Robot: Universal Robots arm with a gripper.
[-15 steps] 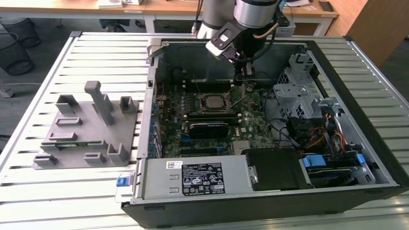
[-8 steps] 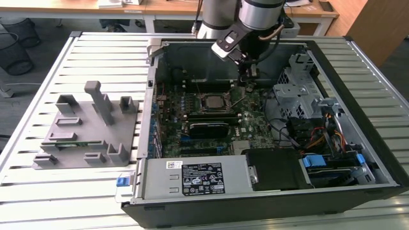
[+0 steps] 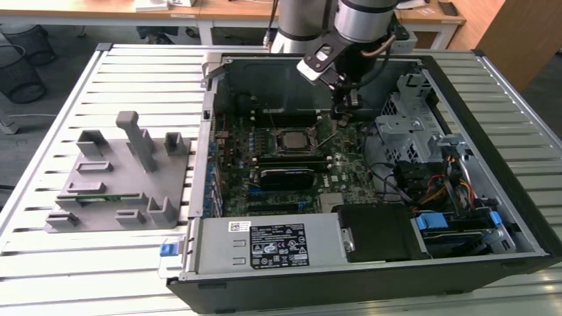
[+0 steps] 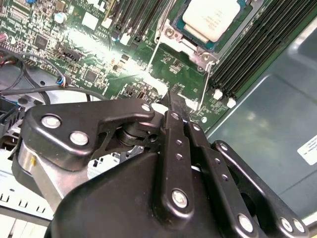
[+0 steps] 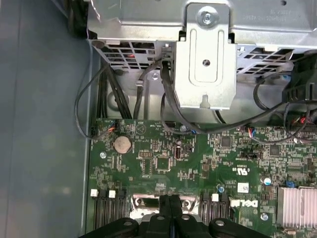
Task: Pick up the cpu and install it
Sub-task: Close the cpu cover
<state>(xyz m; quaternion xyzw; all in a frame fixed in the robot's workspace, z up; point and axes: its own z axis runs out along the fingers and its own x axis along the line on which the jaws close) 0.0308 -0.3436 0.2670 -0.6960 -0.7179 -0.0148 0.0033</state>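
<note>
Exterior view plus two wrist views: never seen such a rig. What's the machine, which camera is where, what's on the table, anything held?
The machine is a robot arm with a two-fingered gripper. The exterior view comes from a camera off the arm, looking down on a slatted table. On it sit an open computer case and, at the exterior view's left, a grey plastic fixture block. The two wrist views come from cameras riding on the arm, so both look past the gripper's black fingers at the green motherboard. The arm reaches into the case. The cpu, the silvery square chip, lies in its socket on the board, apart from the gripper. The fingers are pressed together and hold nothing.
</note>
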